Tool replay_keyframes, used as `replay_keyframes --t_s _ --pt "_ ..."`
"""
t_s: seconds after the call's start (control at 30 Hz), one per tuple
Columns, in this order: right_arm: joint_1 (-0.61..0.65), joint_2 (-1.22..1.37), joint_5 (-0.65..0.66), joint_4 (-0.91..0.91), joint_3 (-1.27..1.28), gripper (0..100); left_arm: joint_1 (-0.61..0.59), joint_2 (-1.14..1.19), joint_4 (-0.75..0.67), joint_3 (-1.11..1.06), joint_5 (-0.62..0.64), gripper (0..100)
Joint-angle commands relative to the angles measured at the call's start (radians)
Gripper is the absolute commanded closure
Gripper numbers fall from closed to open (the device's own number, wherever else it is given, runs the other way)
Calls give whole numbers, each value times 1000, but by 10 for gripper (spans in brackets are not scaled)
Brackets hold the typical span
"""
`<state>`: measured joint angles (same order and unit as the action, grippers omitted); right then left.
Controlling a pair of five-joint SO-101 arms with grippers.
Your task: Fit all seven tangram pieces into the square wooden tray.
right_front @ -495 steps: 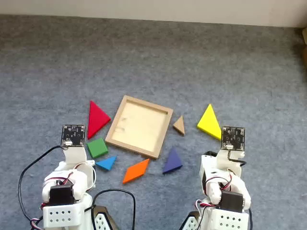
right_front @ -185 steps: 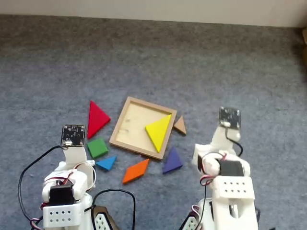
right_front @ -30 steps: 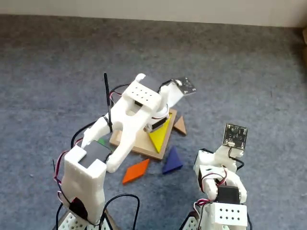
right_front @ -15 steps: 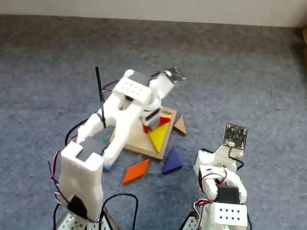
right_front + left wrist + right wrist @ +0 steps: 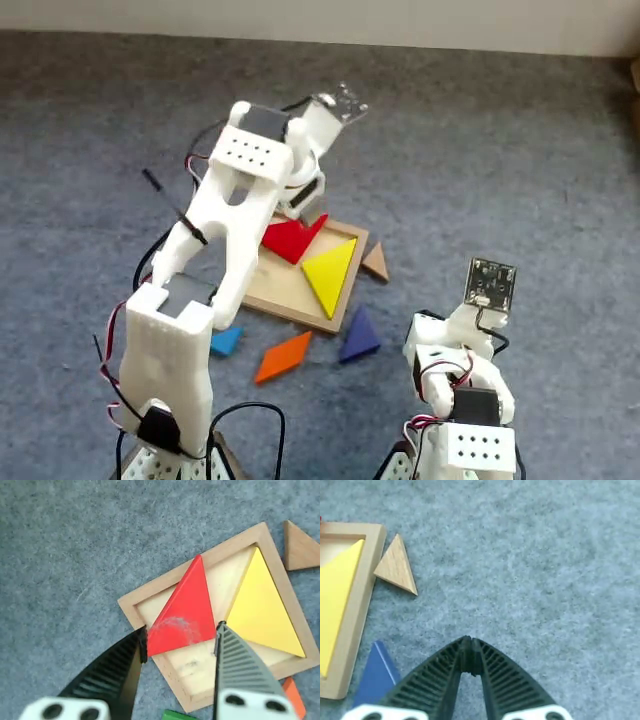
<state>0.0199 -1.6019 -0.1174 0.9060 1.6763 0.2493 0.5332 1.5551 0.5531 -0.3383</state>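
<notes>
The left end effector stands open over the square wooden tray, its two fingers spread to either side of the red triangle. The black finger's tip sits just beside one corner of the triangle's short edge, and the grey finger's tip sits just beside the other corner, so the piece lies between them and is not gripped. The red triangle rests in the tray with its long edge facing away from the yellow triangle, bare tray showing between the two. Its sharp tip appears to ride up on the tray's rim rather than sit inside it, though the angle makes that hard to confirm.

In the high view the left arm stretches across the tray, with the red triangle in the tray's far half and the yellow triangle along the tray's right side.

The right end effector is closed on nothing, its fingertips pressed together above the grey surface, well apart from the tray. The small tan triangle lies just outside the tray's rim, and the dark blue triangle lies near the tray's corner.

On the surface beside the tray's near edge lie the orange parallelogram and the light blue triangle. The green square shows just beyond the tray's rim.
</notes>
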Motion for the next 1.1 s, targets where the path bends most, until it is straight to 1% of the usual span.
replay_keyframes --t_s 0.0,0.13,0.23,0.37,0.5,0.67,0.87,1.0,1.07 --pt "-8 -21 6 -10 102 986 -16 -12 77 96 5 776" --pt "-8 -21 6 -10 102 986 -54 -2 75 93 5 786" --pt "-10 -21 6 -10 102 986 -79 25 61 85 5 857" --pt "-10 -21 6 -10 102 986 -84 116 -48 82 11 941" --pt "-10 -21 6 -10 102 986 -70 216 -144 87 11 974" --pt "-12 -21 6 -10 102 986 18 243 -149 85 12 973" --pt "-12 -21 6 -10 102 986 128 242 -107 87 12 973" --pt "-12 -21 8 -10 102 986 160 240 -101 110 12 973" --pt "-12 -21 8 -10 102 986 162 240 -63 159 12 973"
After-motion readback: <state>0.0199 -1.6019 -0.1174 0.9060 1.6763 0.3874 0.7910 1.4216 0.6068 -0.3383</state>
